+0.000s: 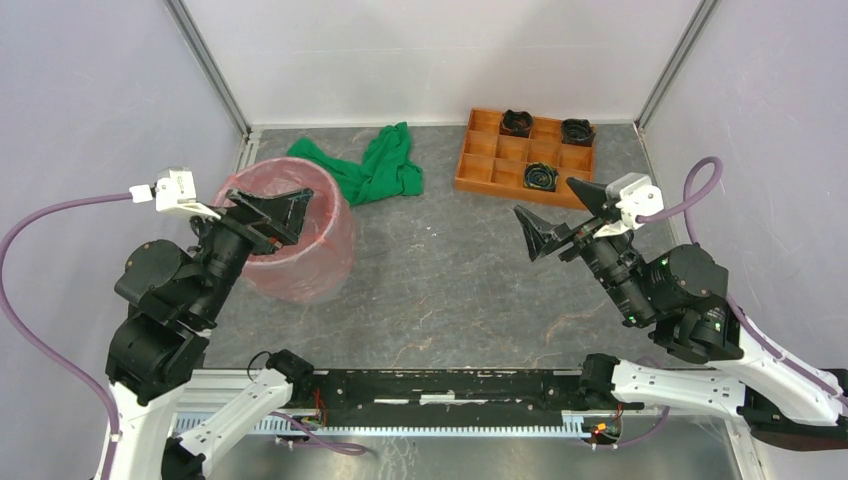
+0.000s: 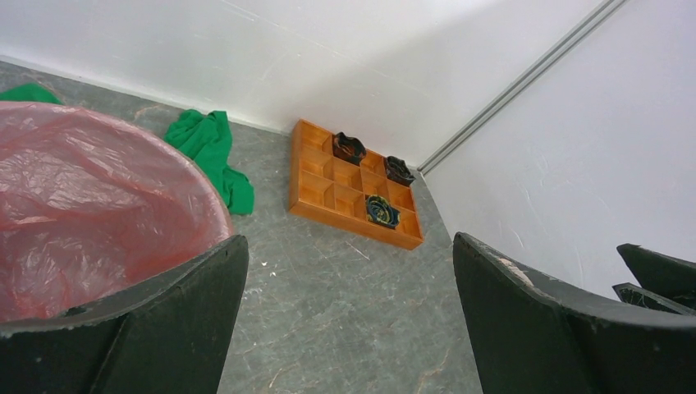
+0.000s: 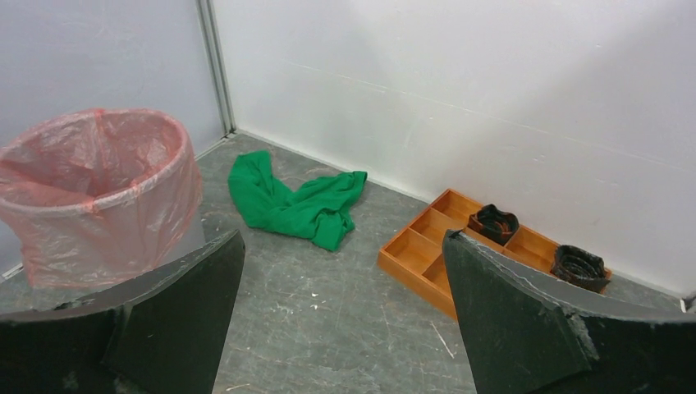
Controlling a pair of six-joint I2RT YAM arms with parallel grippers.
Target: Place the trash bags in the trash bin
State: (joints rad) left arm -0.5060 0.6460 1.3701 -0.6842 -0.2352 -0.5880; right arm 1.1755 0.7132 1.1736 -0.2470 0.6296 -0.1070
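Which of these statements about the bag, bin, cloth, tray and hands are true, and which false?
1. The trash bag lines the trash bin, folded over its rim. True.
2. The green cloth lies inside the bin. False: the green cloth lies on the table, between bin and wooden tray.
3. The left hand and right hand are open and hold nothing. True.
4. The tray holds five dark items. False: three dark items show.
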